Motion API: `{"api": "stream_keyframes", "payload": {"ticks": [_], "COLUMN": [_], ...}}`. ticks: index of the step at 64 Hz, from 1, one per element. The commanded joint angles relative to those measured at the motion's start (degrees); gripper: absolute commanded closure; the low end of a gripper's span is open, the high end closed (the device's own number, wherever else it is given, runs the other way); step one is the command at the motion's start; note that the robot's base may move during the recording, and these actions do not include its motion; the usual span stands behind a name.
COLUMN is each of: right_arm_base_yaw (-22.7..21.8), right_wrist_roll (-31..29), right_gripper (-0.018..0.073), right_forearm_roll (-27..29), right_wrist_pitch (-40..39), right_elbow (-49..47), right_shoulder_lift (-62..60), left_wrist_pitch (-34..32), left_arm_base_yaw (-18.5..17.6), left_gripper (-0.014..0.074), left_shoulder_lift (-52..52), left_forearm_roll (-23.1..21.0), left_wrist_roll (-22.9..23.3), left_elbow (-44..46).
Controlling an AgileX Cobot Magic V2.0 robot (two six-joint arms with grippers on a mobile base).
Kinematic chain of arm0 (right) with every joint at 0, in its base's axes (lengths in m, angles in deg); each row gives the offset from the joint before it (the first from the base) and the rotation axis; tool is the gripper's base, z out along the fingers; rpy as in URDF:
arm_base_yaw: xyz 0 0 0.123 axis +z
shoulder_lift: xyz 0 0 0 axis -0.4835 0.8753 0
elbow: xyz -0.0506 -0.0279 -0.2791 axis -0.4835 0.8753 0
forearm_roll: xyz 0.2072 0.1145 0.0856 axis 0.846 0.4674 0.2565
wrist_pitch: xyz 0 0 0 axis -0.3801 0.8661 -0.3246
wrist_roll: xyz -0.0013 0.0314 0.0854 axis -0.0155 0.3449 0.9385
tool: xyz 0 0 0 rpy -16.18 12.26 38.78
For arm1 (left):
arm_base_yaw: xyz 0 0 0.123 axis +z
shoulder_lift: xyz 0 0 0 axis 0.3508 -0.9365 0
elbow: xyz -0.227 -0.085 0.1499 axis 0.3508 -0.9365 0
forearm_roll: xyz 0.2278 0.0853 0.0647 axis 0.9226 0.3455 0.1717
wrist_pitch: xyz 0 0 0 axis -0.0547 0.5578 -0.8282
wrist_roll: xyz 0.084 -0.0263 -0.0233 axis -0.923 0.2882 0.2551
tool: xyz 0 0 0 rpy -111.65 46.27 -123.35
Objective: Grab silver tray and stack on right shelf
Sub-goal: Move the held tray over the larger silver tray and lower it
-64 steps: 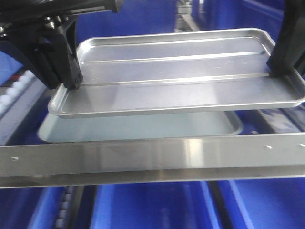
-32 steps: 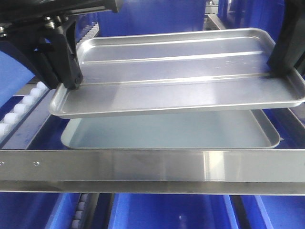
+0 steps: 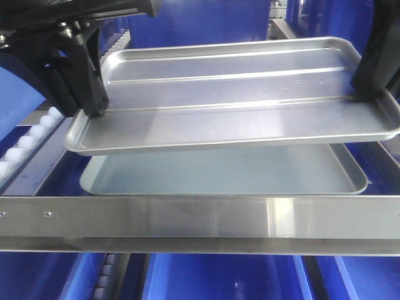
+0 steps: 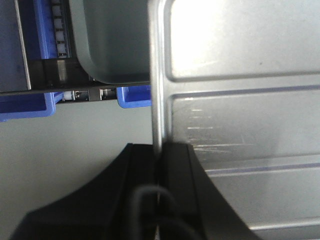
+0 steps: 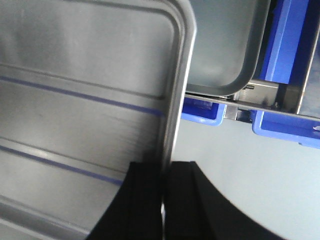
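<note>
The left fingers [image 3: 94, 103], arm cut off above, clamp the left rim of the silver tray [image 3: 231, 119], held above a half-hidden grey tray [image 3: 219, 178] on the right shelf [image 3: 200, 219]; the right fingers [image 3: 370, 81], cropped by the frame edge, pinch the tray's right rim.

Steel roller right shelf [image 3: 200, 219], dull grey tray [image 3: 225, 174] lying on it

Left pincer [image 3: 96, 110]: matte black, angular, silver screws [image 3: 62, 26] above; right pincer [image 3: 366, 92] black.
</note>
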Motion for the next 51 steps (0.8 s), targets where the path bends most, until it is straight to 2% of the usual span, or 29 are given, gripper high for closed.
{"api": "stream_keyframes", "payload": {"ticks": [1,26,36,41,46,51], "right_arm_base_yaw": [-0.2,-0.2,-0.2,-0.2,-0.2,-0.3], "right_wrist_roll": [-1.0,-1.0,-1.0,-1.0,-1.0,-1.0], "right_gripper": [0.0503,0.0503,0.0503,0.0503,0.0503,0.0503], "right_forearm_roll": [-2.0,-2.0,-2.0,-2.1,-2.1,-2.2], "right_wrist_pitch": [-2.6,-2.6,-3.1,-3.5,-3.9,-4.2], "right_elbow": [-1.5,-1.5,-1.6,-2.4,-4.3,-7.0], "right_shoulder_lift": [-1.4,-1.4,-1.4,-1.4,-1.4,-1.1], "left_wrist_pitch": [0.3,0.2,-1.9,-3.5,-5.6,-5.9], "left_arm_base_yaw": [-0.5,-0.5,-0.5,-0.5,0.8,2.8], "left_gripper": [0.0689,0.0689,0.0689,0.0689,0.0689,0.0689], "left_shoulder_lift": [1.8,1.8,1.8,1.8,1.7,1.0], "left_forearm_roll": [1.7,1.7,2.5,4.4,5.6,5.0], "left_wrist_roll": [-1.3,-1.3,-1.3,-1.4,-2.0,-5.1], "left_elbow": [1.4,1.4,1.5,2.2,3.6,6.0]}}
